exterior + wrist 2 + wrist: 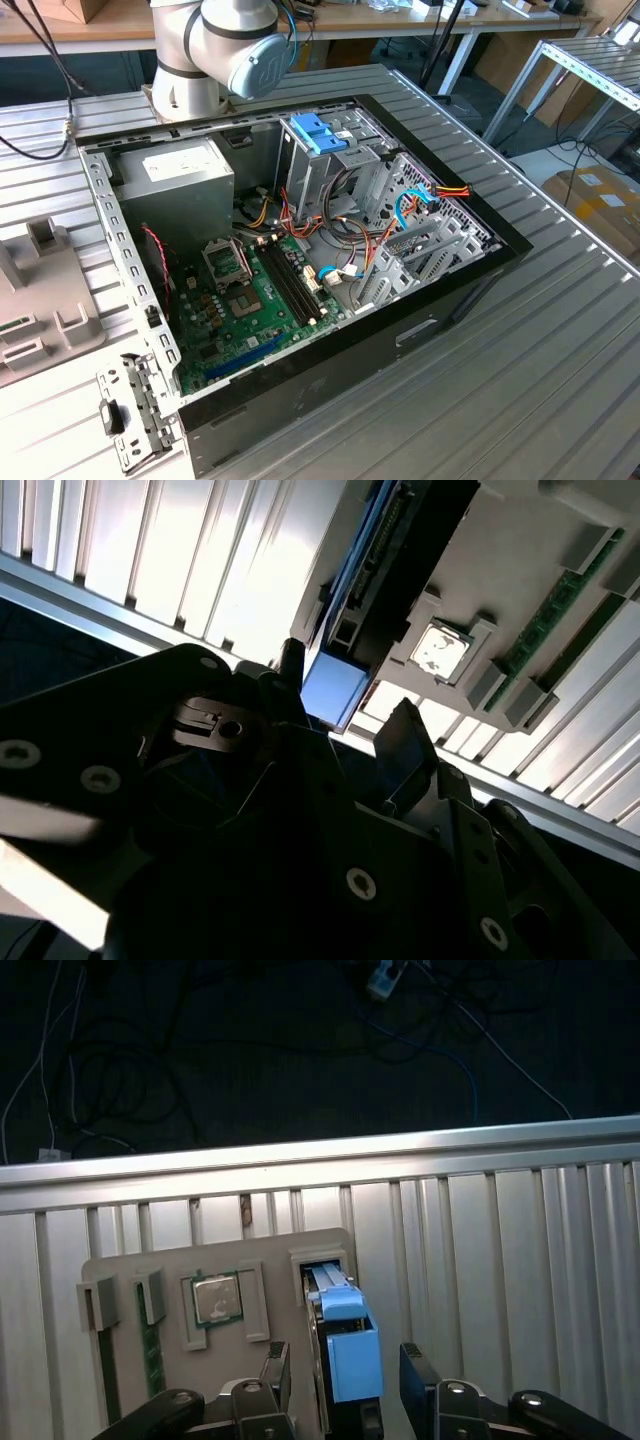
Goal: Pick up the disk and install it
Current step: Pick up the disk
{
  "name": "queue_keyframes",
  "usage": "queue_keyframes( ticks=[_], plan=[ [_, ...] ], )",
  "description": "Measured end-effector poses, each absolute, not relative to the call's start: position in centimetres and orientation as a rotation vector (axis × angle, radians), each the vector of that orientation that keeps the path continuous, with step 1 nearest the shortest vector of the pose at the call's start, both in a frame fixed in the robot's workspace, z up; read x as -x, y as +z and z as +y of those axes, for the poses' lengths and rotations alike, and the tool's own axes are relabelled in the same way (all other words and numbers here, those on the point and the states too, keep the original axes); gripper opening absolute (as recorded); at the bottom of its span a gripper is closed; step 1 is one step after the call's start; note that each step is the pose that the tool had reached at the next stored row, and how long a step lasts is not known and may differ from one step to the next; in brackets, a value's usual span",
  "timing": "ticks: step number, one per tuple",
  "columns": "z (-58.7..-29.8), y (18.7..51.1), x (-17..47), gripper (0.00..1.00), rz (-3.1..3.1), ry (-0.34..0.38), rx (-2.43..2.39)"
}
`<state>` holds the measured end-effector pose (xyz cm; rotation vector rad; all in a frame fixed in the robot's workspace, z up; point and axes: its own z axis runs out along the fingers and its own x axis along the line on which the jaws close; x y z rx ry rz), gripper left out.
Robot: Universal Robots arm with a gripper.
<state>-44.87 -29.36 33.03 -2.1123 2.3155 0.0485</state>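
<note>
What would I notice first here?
The big open computer case on the metal table, its green circuit board showing. In the first wrist view, the fingers sit either side of the disk with its bright blue clip, standing in a grey tray.

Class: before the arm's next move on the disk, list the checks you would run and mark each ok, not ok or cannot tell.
1. The pincer straddles the disk: ok.
2. Its jaws are open, with a gap on either side: ok.
3. The disk stands on edge in its tray slot: ok.
4. The disk is gripped: not ok.
5. The computer case is open on top: ok.
6. The drive cage is free of cables: cannot tell.
</note>
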Motion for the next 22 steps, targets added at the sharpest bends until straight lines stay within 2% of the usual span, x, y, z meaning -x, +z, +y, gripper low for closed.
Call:
queue_keyframes(
  ticks=[22],
  plan=[
    [-29.1,30.4,44.7,0.56,2.236,0.048,2.198]
  ],
)
